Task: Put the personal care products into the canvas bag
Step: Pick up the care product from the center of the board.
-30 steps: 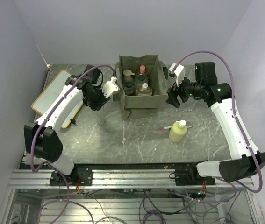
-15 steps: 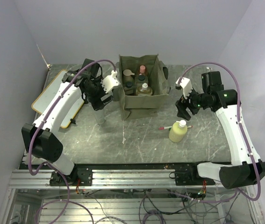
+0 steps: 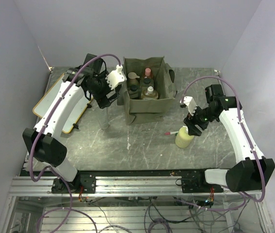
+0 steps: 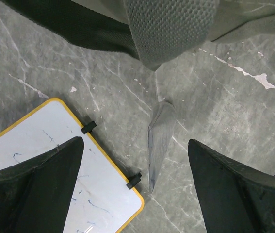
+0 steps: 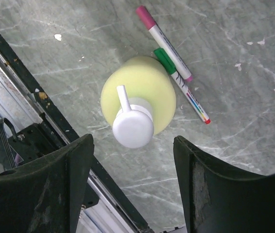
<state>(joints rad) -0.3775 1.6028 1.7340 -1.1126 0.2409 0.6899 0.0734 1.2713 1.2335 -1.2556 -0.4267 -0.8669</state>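
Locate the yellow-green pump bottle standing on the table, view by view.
Top external: yellow-green pump bottle right of centre, on the table, nearer the arm bases than the canvas bag.
Left wrist: not in it.
Right wrist: the bottle at centre, seen from above, white pump head toward the camera.
Shared landmark: the markers lying beside it, which also show in the right wrist view.

I see a grey-green marbled surface point(image 3: 147, 145) enclosed by plain pale lilac walls point(image 3: 127, 29), with an aluminium rail point(image 3: 127, 187) along its near edge.
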